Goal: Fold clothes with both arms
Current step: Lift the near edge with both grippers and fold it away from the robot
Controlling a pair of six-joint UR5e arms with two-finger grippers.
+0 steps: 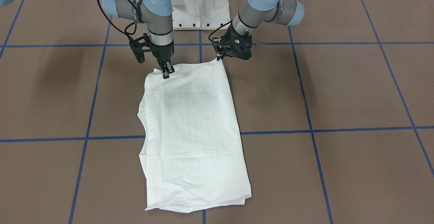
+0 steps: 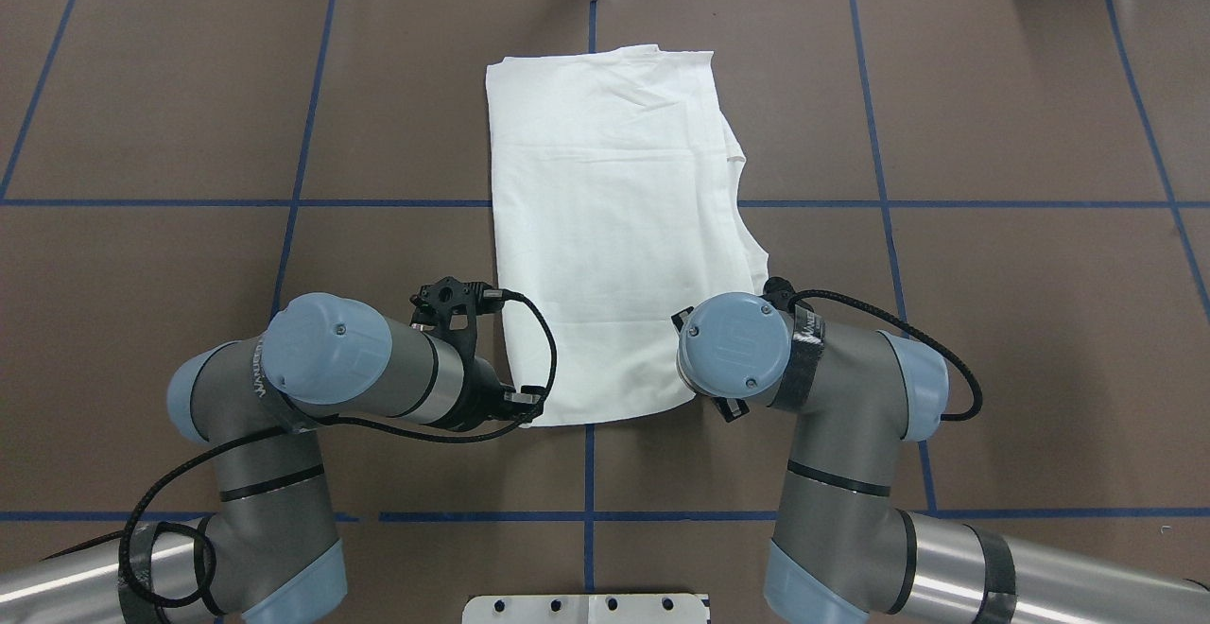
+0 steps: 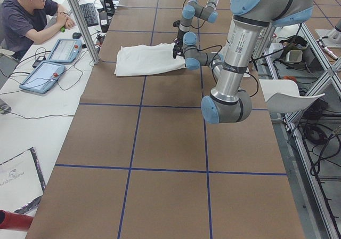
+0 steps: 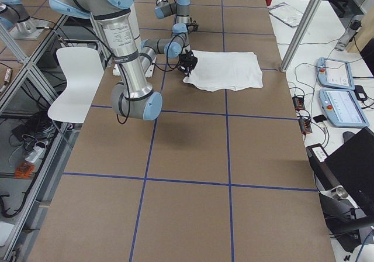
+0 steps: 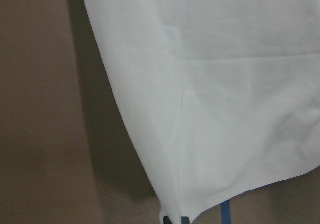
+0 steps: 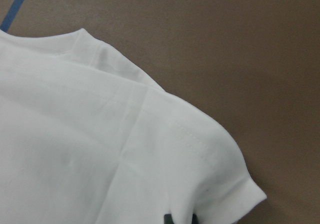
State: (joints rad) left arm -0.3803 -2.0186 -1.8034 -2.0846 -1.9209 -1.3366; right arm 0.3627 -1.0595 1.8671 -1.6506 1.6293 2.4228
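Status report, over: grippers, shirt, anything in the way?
Left gripper and right gripper each shut on a robot-side corner. T-shirt folded narrow, lying flat. Nothing seen in the way.

Brown taped table (image 1: 356, 91), folded white T-shirt (image 1: 193, 132)

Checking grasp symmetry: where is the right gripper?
In the front-facing view the right gripper is left of centre, at the robot-side corner of the T-shirt, across from the left gripper.
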